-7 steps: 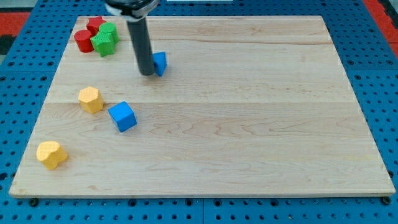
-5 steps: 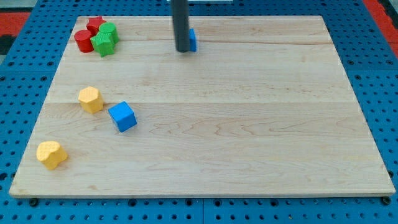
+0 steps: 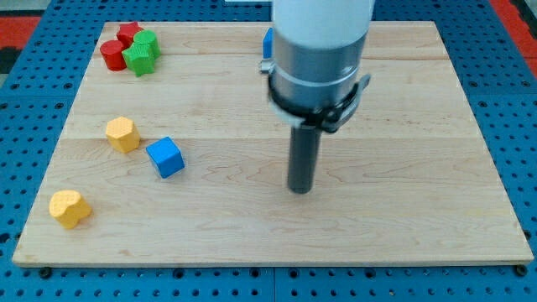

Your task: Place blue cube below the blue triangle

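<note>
the rod's tip (image 3: pixel 300 190), with no jaws to open or close, sits mid-board, well right of the blue cube (image 3: pixel 165 157), while the blue triangle (image 3: pixel 268 44) peeks out up top, so it should swing round the cube's left and shove rightward.

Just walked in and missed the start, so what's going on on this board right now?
A robot arm with a rod is pushing blocks on a wooden board. My tip rests on bare wood near the middle, touching nothing. The blue cube sits well off to the view's left of my tip, beside a yellow block. The blue triangle is near the view's top edge, mostly hidden behind the arm, so the cube is not yet below it. Red and green blocks cluster at top left.
</note>
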You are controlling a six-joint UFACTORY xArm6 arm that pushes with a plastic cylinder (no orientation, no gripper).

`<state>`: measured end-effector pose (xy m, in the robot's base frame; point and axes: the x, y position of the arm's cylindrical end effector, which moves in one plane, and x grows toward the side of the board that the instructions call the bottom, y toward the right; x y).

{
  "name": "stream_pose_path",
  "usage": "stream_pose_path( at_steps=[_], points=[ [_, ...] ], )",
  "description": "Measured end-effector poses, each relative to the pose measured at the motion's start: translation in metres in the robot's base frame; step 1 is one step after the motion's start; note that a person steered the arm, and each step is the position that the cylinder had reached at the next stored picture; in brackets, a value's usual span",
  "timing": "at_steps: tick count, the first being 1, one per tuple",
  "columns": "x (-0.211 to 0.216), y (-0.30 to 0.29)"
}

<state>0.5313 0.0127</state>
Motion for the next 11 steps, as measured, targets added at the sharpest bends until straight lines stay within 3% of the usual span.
stream_pose_path(
  at_steps=[1, 3, 4, 6, 7, 9, 10, 11],
  points=[
    [-0.015, -0.087],
    [-0.015, -0.192],
    [-0.040, -0.179],
    [-0.093, -0.082],
    [-0.126, -0.061],
    [-0.155, -0.050],
    [-0.153, -0.085],
    [-0.170, -0.049]
  ],
)
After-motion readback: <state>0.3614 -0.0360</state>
